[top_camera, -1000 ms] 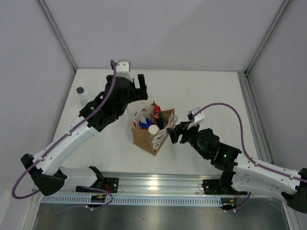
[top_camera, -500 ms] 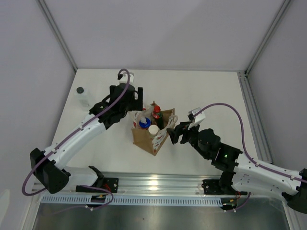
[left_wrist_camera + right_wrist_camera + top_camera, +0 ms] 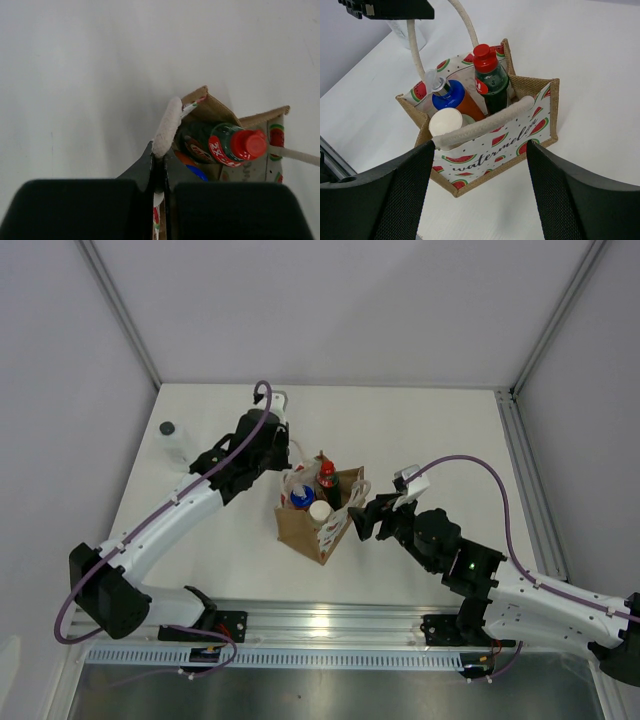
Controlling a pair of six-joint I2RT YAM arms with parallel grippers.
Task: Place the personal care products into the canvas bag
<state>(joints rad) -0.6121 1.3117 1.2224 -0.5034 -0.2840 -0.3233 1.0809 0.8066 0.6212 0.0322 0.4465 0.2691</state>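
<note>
Canvas bag [image 3: 520, 140] is boxy, coarse-woven, with rope handles [image 3: 485, 122].

tbl [image 3: 430, 430] – white | alu rail [image 3: 330, 625] – near edge | walls [image 3: 330, 300] grey

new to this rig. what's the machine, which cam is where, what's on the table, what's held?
Two robot arms are bolted at the near edge of a white table. The wide picture is from a fixed camera above and behind them: left arm on the left, right arm on the right. The other two come from a camera on each wrist, looking past its own jaws. On the table stands a brown canvas bag with cream rope handles and watermelon print. It holds an orange bottle with blue cap, a dark bottle with red cap and a cream-capped bottle. A clear bottle with black cap stands outside, near the far left corner. The left jaws are shut on one rope handle; the right jaws are open, empty, beside the bag.
</note>
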